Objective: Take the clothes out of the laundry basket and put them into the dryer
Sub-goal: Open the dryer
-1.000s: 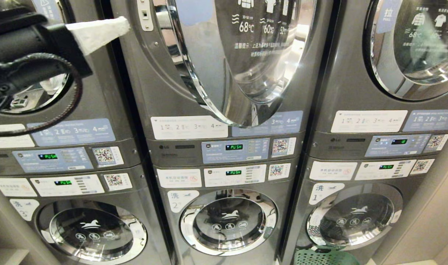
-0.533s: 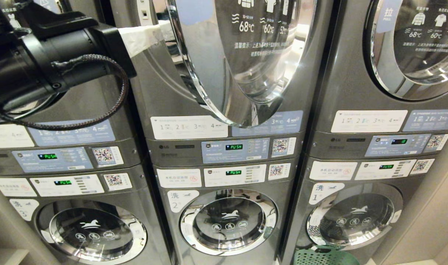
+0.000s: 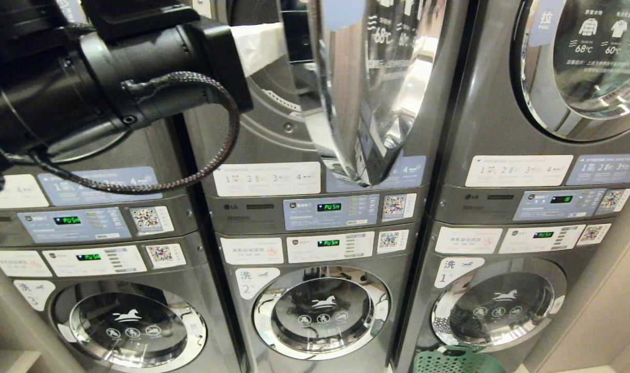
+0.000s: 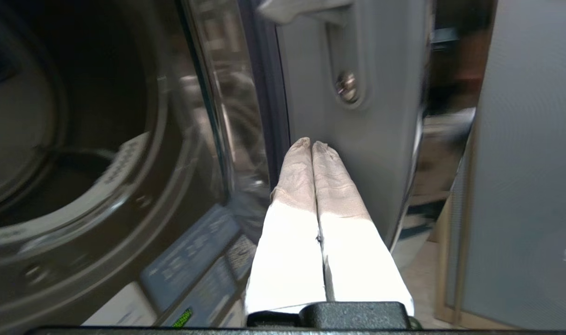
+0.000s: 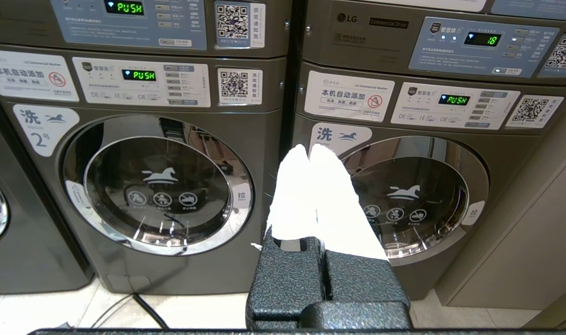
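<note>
The laundry basket (image 3: pixel 452 361), dark green with perforated sides, stands on the floor at the foot of the right-hand stack of machines, only its rim in the head view; what it holds cannot be told. The middle upper dryer (image 3: pixel 273 88) has its door (image 3: pixel 369 88) swung open, the drum mouth exposed. The left tool (image 4: pixel 311 145) is raised at that opening, white-wrapped fingers (image 4: pixel 327 186) pressed together and empty, tips just beside the inner face of the door near its hinge plate (image 4: pixel 348 70). The right tool (image 5: pixel 309 150) hangs low, clenched on nothing, facing the lower washers (image 5: pixel 157 190). Green "PUSH" readouts (image 3: pixel 328 206) are lit on the control panels.
</note>
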You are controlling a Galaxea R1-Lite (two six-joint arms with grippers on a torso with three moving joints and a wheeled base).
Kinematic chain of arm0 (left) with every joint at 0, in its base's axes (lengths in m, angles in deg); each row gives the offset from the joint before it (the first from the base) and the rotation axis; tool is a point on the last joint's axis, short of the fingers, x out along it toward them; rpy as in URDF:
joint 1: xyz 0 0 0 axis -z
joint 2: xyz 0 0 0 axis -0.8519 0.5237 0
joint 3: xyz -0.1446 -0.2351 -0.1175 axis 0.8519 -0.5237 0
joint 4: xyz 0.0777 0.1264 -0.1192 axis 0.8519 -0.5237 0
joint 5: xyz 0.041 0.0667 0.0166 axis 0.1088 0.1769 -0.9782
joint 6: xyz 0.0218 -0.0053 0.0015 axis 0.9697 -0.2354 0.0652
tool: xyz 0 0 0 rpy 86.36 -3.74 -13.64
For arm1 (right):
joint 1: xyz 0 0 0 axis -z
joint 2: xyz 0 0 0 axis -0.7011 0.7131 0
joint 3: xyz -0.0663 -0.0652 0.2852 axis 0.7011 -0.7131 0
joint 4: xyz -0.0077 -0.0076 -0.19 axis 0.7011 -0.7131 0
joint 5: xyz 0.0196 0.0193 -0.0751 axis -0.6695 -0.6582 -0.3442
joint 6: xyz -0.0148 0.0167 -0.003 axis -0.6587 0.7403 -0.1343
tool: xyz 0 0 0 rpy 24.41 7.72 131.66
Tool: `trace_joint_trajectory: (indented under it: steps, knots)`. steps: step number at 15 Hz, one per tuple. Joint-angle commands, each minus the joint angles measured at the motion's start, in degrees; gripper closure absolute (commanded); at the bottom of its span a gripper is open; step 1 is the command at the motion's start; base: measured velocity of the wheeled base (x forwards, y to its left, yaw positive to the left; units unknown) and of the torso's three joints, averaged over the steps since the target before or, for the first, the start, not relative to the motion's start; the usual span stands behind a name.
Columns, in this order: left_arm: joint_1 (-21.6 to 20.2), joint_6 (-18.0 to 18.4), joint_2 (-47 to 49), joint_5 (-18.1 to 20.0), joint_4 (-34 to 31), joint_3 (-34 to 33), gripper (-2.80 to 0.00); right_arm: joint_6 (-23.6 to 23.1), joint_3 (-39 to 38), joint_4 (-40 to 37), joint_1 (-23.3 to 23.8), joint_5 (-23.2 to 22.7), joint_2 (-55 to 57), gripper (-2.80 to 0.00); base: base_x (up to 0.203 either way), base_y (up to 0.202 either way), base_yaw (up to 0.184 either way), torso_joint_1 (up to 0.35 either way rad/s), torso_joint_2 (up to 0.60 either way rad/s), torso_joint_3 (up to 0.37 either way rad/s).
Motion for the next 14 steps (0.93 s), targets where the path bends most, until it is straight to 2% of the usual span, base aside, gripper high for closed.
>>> trace_joint_trajectory:
  steps: [1, 4, 7, 11, 14]
  knots:
    - [4.5, 0.6, 1.0, 0.0, 0.1, 0.5, 0.0, 0.0, 0.0, 0.0, 0.0, 0.0, 0.0, 0.0, 0.0, 0.0, 0.0, 0.0, 0.0, 0.0]
    - [13.3, 3.6, 7.7, 0.0, 0.1, 5.4, 0.0, 0.1, 0.0, 0.0, 0.0, 0.1, 0.0, 0.0, 0.0, 0.0, 0.0, 0.0, 0.0, 0.0]
    - [19.3, 4.6, 17.7, -0.2, 0.1, 16.7, 0.0, 0.4, 0.0, 0.0, 0.0, 1.2, 0.0, 0.0, 0.0, 0.0, 0.0, 0.0, 0.0, 0.0]
    - [23.1, 5.0, 29.0, -1.7, -1.5, 32.3, 0.0, 1.1, 0.0, 0.1, 0.0, 1.5, 0.0, 0.0, 0.0, 0.0, 0.0, 0.0, 0.0, 0.0]
    - [23.4, 5.1, 30.6, -2.0, -2.6, 33.4, 0.0, 1.4, 0.0, 0.1, 0.0, 1.6, 0.0, 0.0, 0.0, 0.0, 0.0, 0.0, 0.0, 0.0]
